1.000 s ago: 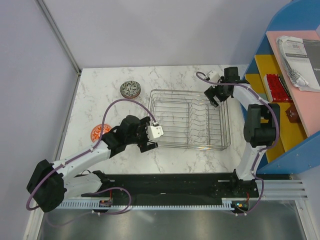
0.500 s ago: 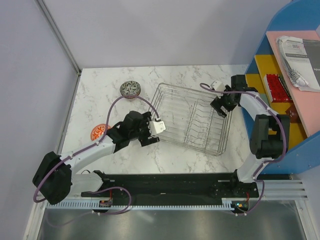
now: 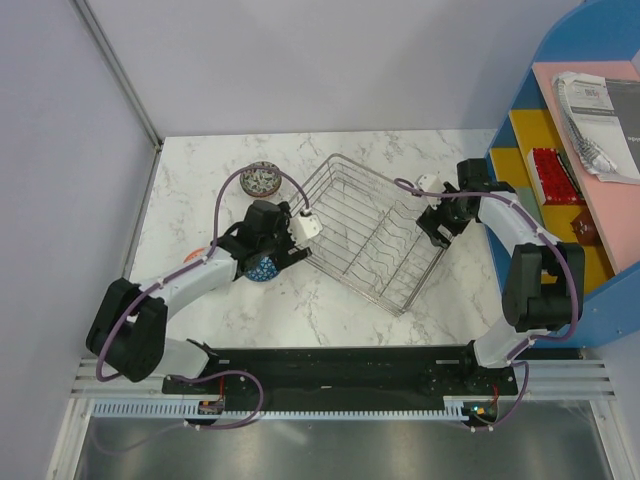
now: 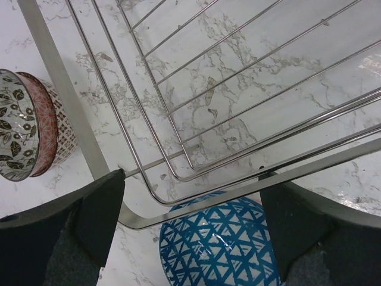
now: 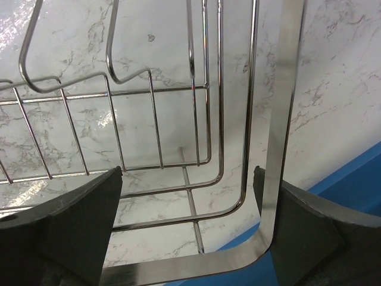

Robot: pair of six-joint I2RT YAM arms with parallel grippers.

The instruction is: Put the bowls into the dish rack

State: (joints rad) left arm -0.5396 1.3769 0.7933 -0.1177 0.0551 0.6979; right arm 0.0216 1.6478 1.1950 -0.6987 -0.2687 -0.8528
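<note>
Left gripper [image 4: 193,221] stands with its jaws spread wide, straddling the rim at the left corner of the rack [image 3: 370,240]; nothing is clamped. A blue bowl [image 4: 220,247] sits directly beneath it on the table [image 3: 190,180], just outside the rim. Right gripper [image 5: 187,223] is likewise spread, straddling the rim at the opposite corner. Over the last second the rack has swung from square to diagonal, and both arms have moved with it. A grey-patterned bowl [image 3: 262,178] lies near the rack's far-left side. No bowl is in the rack. Judgement: loading has not begun. The rack is being repositioned, and the blue bowl is the nearest candidate.
</note>
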